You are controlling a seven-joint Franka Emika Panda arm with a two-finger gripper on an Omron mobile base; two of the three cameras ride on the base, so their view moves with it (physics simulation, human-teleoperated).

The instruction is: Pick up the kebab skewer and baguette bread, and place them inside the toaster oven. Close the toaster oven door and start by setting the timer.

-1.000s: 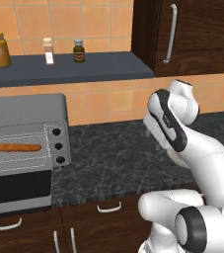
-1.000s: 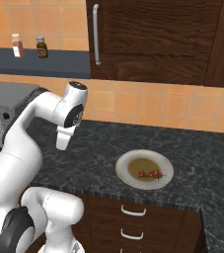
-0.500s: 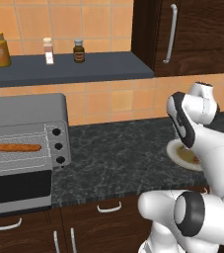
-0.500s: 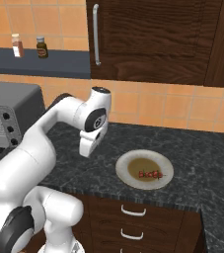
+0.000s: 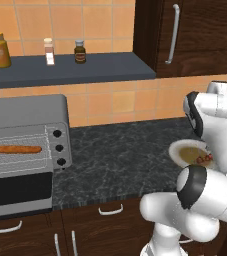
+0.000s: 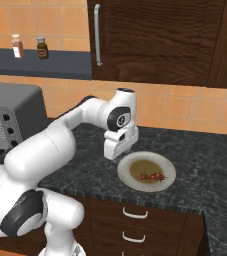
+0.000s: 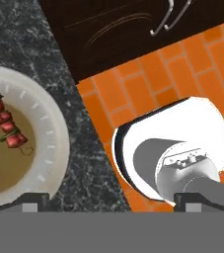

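**Open gripper beside the plate, skewer still on it, loaf on the oven rack**

In the right base view the gripper [image 6: 119, 151] sits at centre frame, pointing down at the dark stone counter [image 6: 205, 155], just left of the plate [image 6: 129, 165]. In the hand view the two fingertips [image 7: 34, 198] stand at opposite bottom corners, well apart, with nothing between them.

The kebab skewer [image 6: 152, 176] lies on the plate, right of centre in the right base view. In the hand view the skewer [image 7: 5, 123] is at the left edge, its red chunks lying over the plate's brown middle, and the plate's white rim [image 7: 59, 143] curves just right of it. In the left base view the skewer [image 5: 203, 160] shows as a few red chunks at centre right, where the plate [image 5: 177, 150] is partly hidden behind the white arm.

The baguette bread [image 5: 14, 149] lies flat on the wire rack inside the toaster oven [image 5: 30, 107], at the left edge of the left base view. The toaster oven door [image 5: 17, 190] hangs open below the rack, its dark glass facing forward. Three black knobs [image 5: 59, 148] run in a column down the oven's right front.

On the shelf [image 5: 85, 70] across the upper left stand three jars [image 5: 79, 51]
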